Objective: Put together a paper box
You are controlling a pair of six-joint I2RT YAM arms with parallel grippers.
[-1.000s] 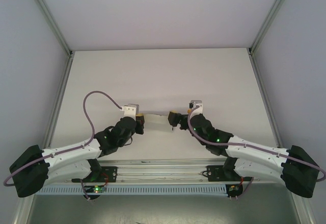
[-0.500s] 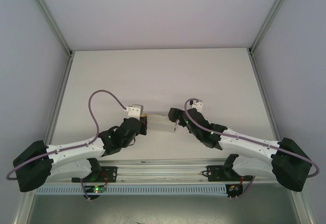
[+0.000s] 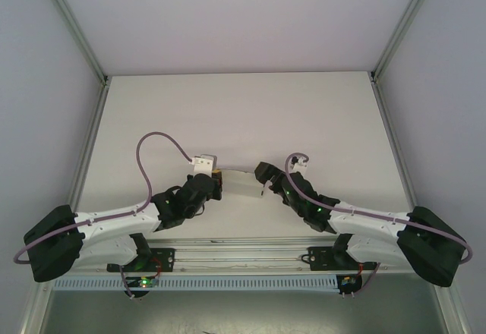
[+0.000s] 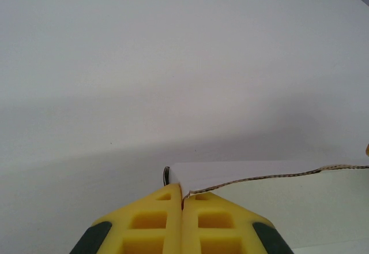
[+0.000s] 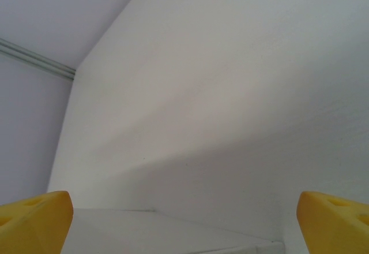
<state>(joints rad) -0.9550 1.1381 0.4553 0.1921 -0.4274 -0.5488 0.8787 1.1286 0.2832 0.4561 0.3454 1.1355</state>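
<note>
The paper box (image 3: 241,184) is a flat white card piece held just above the table between the two arms. My left gripper (image 3: 219,175) is shut on its left edge; in the left wrist view the yellow fingers (image 4: 161,219) pinch the card's corner (image 4: 187,193), and the paper box (image 4: 259,174) runs off to the right with its raw brown edge showing. My right gripper (image 3: 262,180) stands at the card's right end, open wide. In the right wrist view its yellow fingertips (image 5: 34,213) sit at either side, with the paper box (image 5: 173,234) low between them, not gripped.
The white table (image 3: 243,114) stretches away behind the arms. Aluminium frame posts (image 3: 83,152) and pale walls close it in on the left, right and back. A slotted cable rail (image 3: 243,281) runs along the near edge by the arm bases.
My left gripper has carried the card a little to the right. The right arm has swung and lowered, bringing its open gripper around the card's right end.
</note>
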